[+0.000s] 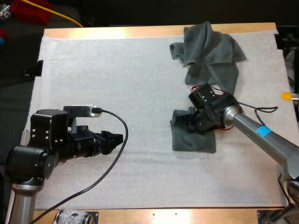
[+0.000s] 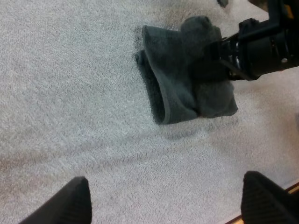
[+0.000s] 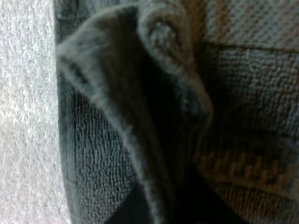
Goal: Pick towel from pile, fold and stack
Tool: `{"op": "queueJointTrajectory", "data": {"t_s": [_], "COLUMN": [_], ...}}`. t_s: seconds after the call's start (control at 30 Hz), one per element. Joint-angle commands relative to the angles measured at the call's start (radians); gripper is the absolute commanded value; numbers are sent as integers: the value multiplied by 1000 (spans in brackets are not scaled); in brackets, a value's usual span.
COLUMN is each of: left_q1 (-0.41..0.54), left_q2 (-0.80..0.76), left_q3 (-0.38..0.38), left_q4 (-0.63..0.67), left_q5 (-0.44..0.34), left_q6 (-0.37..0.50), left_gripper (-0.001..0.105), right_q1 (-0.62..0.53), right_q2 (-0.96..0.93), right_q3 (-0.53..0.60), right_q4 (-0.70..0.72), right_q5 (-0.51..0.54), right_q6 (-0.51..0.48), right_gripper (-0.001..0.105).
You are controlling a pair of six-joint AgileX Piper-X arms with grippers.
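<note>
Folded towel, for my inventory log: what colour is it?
The folded towel is dark grey-green; the left wrist view shows it best.

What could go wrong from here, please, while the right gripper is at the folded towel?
1. The right gripper pinches a raised fold of the folded towel; pulling away without releasing could drag it open.
2. The left gripper hangs open, apart from the towel, so nothing would pin it down.

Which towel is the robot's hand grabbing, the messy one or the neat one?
The neat folded towel, pinched by the right gripper; the crumpled towel lies farther back.
</note>
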Motion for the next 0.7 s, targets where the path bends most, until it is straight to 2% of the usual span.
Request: {"op": "queueJointTrajectory", "data": {"t_s": [0.0,0.13,0.23,0.3,0.33,0.4,0.47,0.67], "left_q1": [-1,-1,-1,-1,-1,-1,-1,-1], "left_q2": [-5,-5,-5,-5,-5,-5,-5,-5], "left_q3": [-1,-1,-1,-1,-1,-1,-1,-1], "left_q4": [-4,-4,-4,-4,-4,-4,-4,-4], "left_q5": [4,4,4,4,4,4,4,4], "left_q6": [6,6,6,6,6,6,6,6], "left_gripper": [64,64,64,64,64,64,64,64], "right_q1": [2,2,2,2,2,2,2,2], "right_q2": [7,8,8,8,8,8,8,0], "right_q3": [-8,-8,-8,-8,-8,-8,-8,-8], "right_q4": [-8,-31,-41,-41,-41,-44,-44,-36], "right_q5": [-31,-47,-53,-69,-74,-104,-111,-163], "right_q6": [15,21,21,19,19,-4,-26,-39], "right_gripper": [1,1,12,32,36,64,74,70]}}
